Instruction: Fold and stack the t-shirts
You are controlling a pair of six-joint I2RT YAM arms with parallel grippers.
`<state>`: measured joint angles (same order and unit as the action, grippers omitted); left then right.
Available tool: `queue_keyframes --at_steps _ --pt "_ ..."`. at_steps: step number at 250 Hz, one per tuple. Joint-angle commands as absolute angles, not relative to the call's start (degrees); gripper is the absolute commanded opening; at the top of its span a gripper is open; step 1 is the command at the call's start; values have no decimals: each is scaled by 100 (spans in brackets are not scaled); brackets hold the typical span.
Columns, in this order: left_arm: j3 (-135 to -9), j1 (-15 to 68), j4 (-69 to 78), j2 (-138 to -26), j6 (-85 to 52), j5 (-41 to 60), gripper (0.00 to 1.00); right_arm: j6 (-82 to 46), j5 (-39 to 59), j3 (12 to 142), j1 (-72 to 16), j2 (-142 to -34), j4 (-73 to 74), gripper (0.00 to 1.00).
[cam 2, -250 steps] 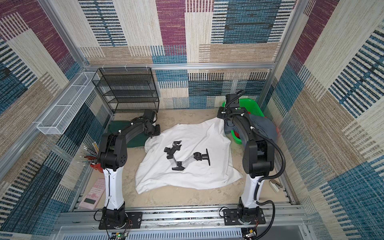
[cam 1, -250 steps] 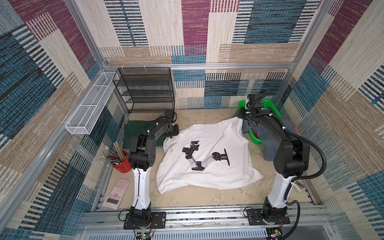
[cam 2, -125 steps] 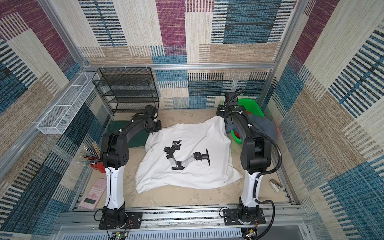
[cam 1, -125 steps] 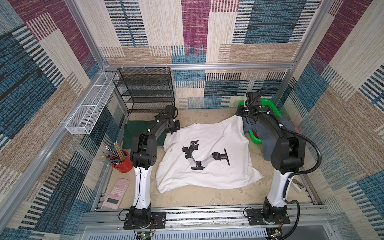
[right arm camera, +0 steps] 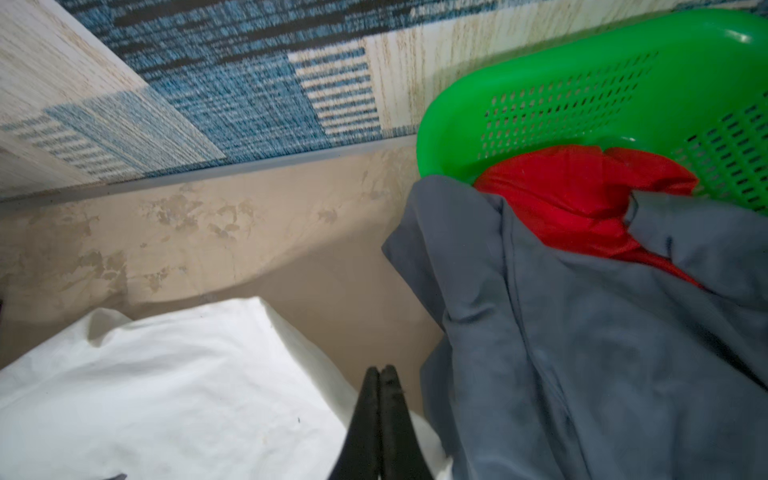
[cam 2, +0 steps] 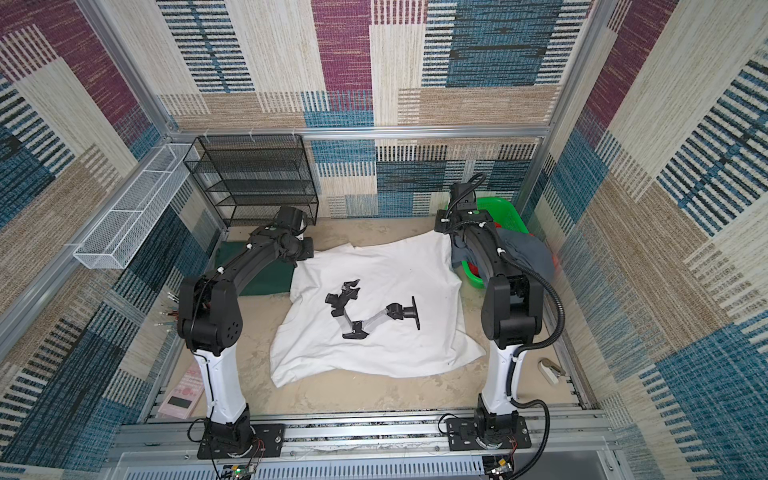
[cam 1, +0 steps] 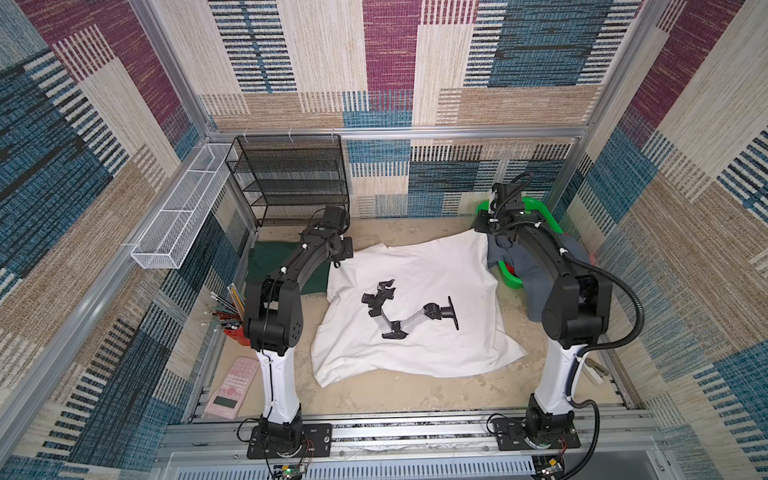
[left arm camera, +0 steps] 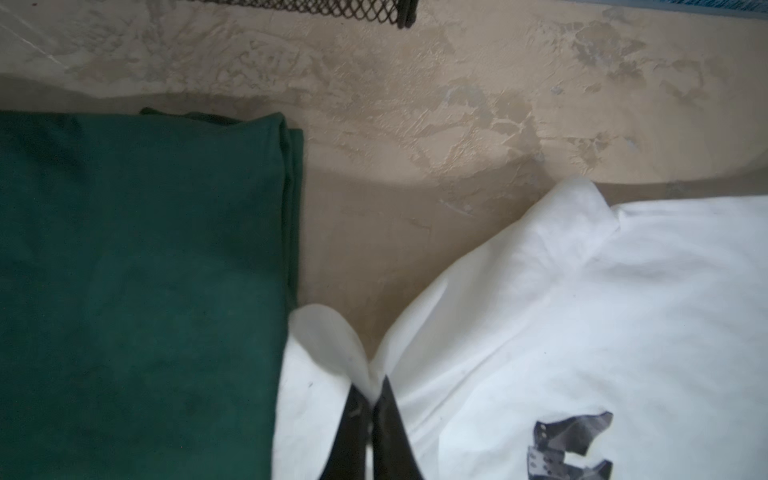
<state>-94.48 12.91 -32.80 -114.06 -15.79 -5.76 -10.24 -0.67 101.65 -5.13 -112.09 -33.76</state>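
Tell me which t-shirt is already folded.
The plain dark green cotton t-shirt: a neat flat rectangle. The white printed t-shirt lies spread; the slate grey one hangs crumpled.

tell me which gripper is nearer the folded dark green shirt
Left. The left gripper pinches the white t-shirt right beside the dark green t-shirt. The right gripper holds the white t-shirt at its other far corner, by the grey t-shirt and green basket.
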Motion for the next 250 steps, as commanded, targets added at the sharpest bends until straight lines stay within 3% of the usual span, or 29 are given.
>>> queue_keyframes --at_steps 1,62,119,162,184,250 --pt "-8593 1299 -2444 -10813 -1866 -626 0 -978 -192 9612 -510 -10775 -2998 0" --pt "-7153 1552 -1834 -9967 -2241 -646 0 -1352 -81 7977 -510 -9897 -2329 0" --pt "-6406 1819 -1608 -9483 -2391 -803 0 -1480 -206 7242 -510 -9572 -2092 0" --pt "-6528 1802 -1892 -9317 -2409 -1103 46 -1730 -572 7021 -449 -9511 -2084 0" --pt "-6762 1729 -2019 -9372 -2381 -1184 60 -1868 -767 6920 -431 -9494 -2083 0" --pt "-8044 1500 -2365 -10390 -2249 -897 68 -2028 -708 6667 -422 -9439 -1929 0"
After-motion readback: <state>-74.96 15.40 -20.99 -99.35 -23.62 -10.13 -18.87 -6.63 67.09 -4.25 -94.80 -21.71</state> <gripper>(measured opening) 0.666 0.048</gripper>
